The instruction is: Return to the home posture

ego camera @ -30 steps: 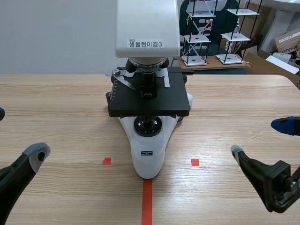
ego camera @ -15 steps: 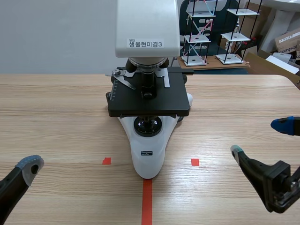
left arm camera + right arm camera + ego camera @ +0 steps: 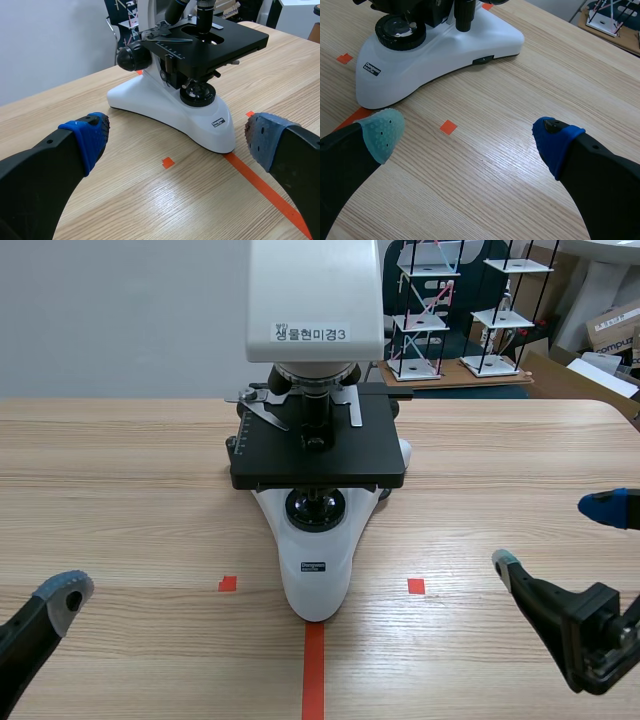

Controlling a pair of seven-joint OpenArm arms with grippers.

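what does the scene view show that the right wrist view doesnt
Only the scene view: the white microscope's labelled head and the top face of its black stage. Only the right wrist view: a small dark switch-like part on the side of the base. Both: the microscope's white base, a small orange-red square mark, the light wooden table, and the open right gripper.

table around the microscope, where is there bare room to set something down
Bare wood of the table lies on either side of the microscope: left of it, ahead of the left gripper, and right of it, ahead of the right gripper. The middle is taken by the microscope, and the open grippers crowd the near corners.
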